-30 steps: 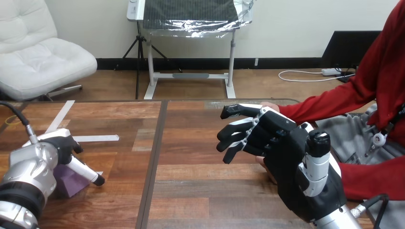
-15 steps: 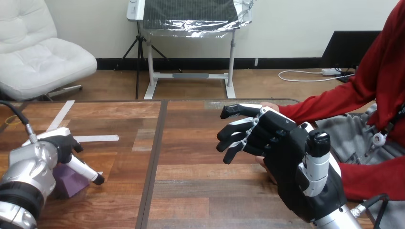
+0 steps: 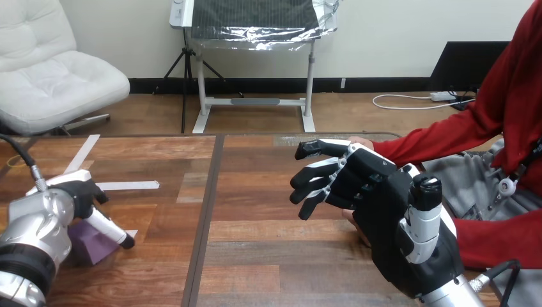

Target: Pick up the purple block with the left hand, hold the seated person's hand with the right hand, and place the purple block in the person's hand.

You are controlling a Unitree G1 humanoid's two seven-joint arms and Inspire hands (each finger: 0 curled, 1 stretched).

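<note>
The purple block (image 3: 94, 248) lies on the wooden table (image 3: 268, 256) at the near left. My left hand (image 3: 78, 190) is right over it and hides its left part. My right hand (image 3: 377, 204) hovers at the right with its palm towards me, its fingers (image 3: 313, 185) loosely bent and nothing between them. The person's hand (image 3: 362, 142) lies behind and under my right hand; a fingertip shows at its far edge and a little more below it. I cannot tell whether the two touch.
White tape strips (image 3: 128, 185) lie on the table beyond the left hand. A dark seam (image 3: 206, 217) runs down the tabletop between my hands. The person's second red sleeve (image 3: 498, 240) rests at the near right, beside my right arm.
My left arm and hand have shifted slightly to the left over the block. The right hand and the person's hand have stayed still.
</note>
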